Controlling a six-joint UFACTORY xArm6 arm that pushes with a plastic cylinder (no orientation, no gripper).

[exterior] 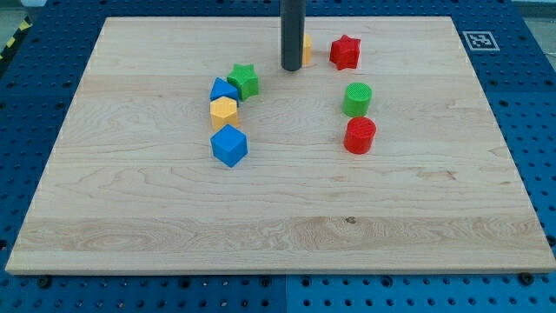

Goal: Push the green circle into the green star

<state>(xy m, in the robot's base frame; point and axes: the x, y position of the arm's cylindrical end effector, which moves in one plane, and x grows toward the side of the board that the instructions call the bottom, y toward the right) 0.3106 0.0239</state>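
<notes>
The green circle [357, 99] stands right of the board's middle, just above a red circle [360, 136]. The green star [244, 81] lies to the left of it, at the upper middle. My tip [291, 68] rests on the board between the two, nearer the star, up and to the left of the green circle. It touches neither block. The rod runs straight up out of the view's top.
A blue block [222, 89], a yellow hexagon [223, 111] and a blue cube [229, 145] run down from the star's left side. A red star [345, 52] and a yellow block [306, 48], half hidden behind the rod, lie near the top. The wooden board [130, 217] has blue pegboard around it.
</notes>
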